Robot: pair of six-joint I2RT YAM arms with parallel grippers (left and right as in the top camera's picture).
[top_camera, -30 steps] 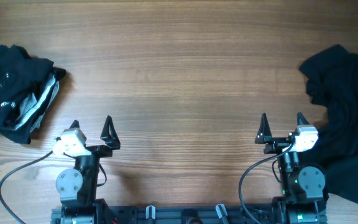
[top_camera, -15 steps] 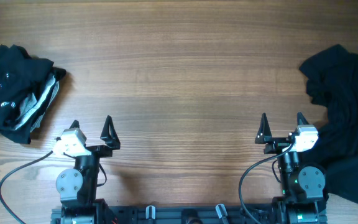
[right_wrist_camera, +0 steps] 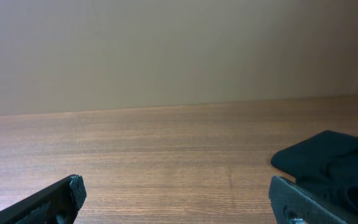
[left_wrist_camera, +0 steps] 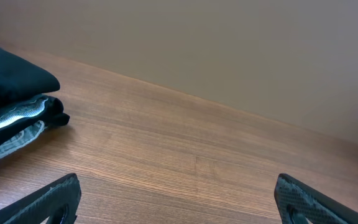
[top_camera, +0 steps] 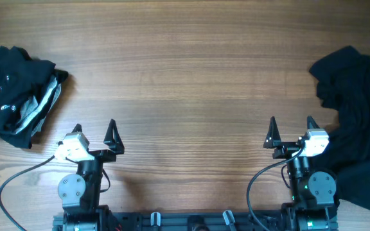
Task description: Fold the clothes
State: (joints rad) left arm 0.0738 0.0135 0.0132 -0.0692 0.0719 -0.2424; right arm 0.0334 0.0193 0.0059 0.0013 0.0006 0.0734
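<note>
A stack of folded dark clothes (top_camera: 17, 86) with a grey striped layer lies at the table's left edge; its right end also shows in the left wrist view (left_wrist_camera: 11, 102). A loose, crumpled black garment (top_camera: 358, 115) is heaped at the right edge and partly seen in the right wrist view (right_wrist_camera: 334, 165). My left gripper (top_camera: 95, 130) stands open near the front edge, right of the stack, with nothing between its fingers. My right gripper (top_camera: 291, 127) stands open just left of the black garment, holding nothing.
The wooden table (top_camera: 185, 70) stretches between the two piles. A plain beige wall (right_wrist_camera: 166, 50) rises behind its far edge. Both arm bases and their cables (top_camera: 18, 176) sit along the front edge.
</note>
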